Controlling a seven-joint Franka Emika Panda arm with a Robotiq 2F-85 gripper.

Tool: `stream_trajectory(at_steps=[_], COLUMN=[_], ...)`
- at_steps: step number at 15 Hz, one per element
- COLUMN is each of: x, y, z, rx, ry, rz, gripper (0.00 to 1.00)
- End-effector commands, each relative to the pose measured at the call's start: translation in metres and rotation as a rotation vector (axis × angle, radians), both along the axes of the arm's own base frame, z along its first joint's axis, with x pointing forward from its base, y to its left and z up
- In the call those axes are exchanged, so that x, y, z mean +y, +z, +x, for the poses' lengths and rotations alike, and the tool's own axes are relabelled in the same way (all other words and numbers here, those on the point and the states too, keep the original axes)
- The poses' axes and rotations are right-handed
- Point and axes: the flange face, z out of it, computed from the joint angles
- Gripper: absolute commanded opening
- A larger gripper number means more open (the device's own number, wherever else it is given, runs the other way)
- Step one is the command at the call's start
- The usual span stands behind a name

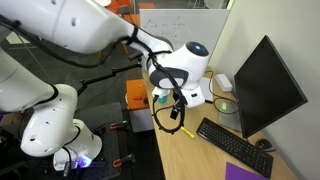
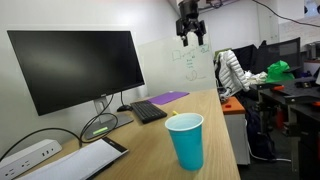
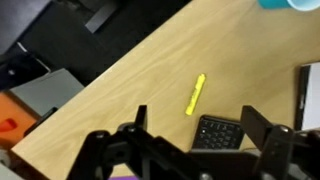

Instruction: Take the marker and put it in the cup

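Marker (image 3: 195,94) on desk (image 3: 120,95), beneath tool (image 3: 195,125)

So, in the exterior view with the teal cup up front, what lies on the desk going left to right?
In an exterior view: white power strip → flat white panel → black keyboard → teal cup. The monitor spans too much of the width to place.

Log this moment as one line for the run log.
tool: open, empty, high above desk | marker: flat on desk near keyboard, not grasped | cup: upright, apart from marker
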Motion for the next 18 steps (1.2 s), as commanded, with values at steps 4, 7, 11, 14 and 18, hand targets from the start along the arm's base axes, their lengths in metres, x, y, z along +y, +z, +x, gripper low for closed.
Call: stream_trajectory(at_steps=[4,7,11,14,18], x=[0.001,0.003,-0.001,-0.002,0.005], y=[-0.091,-0.133,-0.171,-0.197,-0.23], z=[0.097,0.125,0.137,0.133,0.13], rx=[0.0,0.045,0.053,0.058,0.069], ry=[-0.197,-0.218,-0.243,-0.253,-0.273], rz=[0.005,0.008,-0.002,0.002,0.016], gripper=[1.0,1.0,0.99,0.86,0.76])
